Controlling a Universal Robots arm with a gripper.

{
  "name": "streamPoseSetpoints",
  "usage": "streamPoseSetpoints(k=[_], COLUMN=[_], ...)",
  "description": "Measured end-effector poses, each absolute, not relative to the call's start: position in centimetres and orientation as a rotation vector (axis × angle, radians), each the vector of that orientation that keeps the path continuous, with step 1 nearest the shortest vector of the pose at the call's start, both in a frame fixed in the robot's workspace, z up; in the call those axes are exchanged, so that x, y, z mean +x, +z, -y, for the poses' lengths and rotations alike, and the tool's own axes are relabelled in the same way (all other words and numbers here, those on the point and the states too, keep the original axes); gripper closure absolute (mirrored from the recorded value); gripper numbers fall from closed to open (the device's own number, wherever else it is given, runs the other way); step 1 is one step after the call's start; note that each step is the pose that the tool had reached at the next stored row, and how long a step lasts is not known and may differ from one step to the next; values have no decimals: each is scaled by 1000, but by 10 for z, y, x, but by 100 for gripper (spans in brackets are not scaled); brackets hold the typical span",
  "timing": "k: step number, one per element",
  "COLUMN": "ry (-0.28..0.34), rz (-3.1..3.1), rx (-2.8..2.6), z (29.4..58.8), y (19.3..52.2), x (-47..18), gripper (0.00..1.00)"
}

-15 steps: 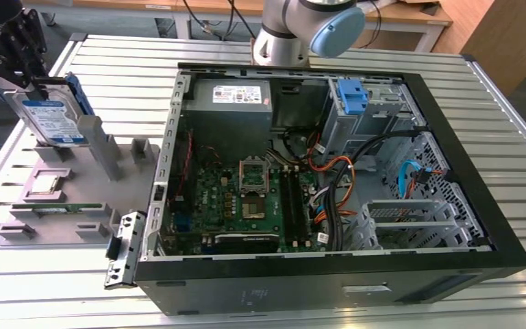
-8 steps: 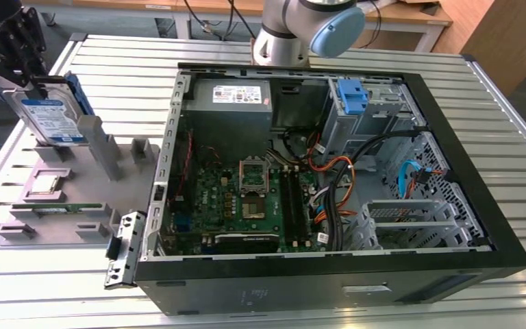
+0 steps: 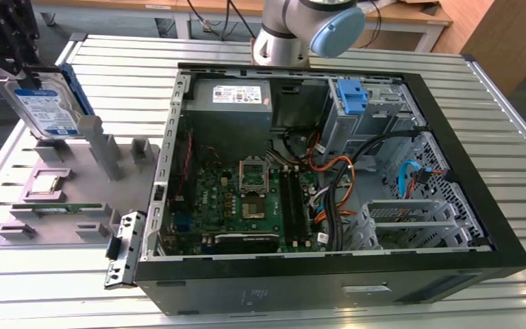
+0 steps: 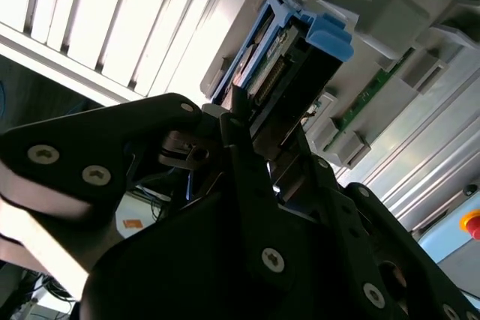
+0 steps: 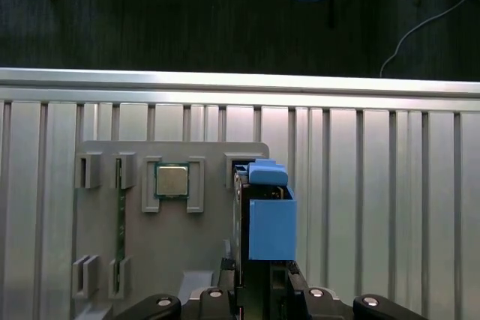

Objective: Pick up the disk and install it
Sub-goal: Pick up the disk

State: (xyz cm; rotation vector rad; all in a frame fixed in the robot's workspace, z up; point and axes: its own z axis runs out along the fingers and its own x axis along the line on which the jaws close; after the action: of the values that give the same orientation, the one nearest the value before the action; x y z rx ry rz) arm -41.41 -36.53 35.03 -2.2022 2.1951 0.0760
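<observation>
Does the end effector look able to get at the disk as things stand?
Yes, apparently. The end effector seems clamped on the top edge of the disk, which stands on edge at the grey fixture. Nothing lies between them.

On the first wrist view I saw the gripper (image 5: 259, 281) clamped on the disk (image 5: 271, 228), which was edge-on over the grey fixture plate (image 5: 172, 249) with its blue carrier rail toward the camera. On that plate a CPU chip (image 5: 172, 180) sat in its holder beside the disk, with a green memory stick (image 5: 120, 222) slotted beyond the chip. The plate lay on a slatted aluminium table (image 5: 375, 185).
</observation>
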Motion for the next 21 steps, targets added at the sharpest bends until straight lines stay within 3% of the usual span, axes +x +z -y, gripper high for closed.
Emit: streamPoseSetpoints(k=[8,21], ry=[76,76], rz=[-2195,-2196], rx=[-2202,-2202], z=[365,365], y=[373,374], x=[-414,-414], gripper=[65,65])
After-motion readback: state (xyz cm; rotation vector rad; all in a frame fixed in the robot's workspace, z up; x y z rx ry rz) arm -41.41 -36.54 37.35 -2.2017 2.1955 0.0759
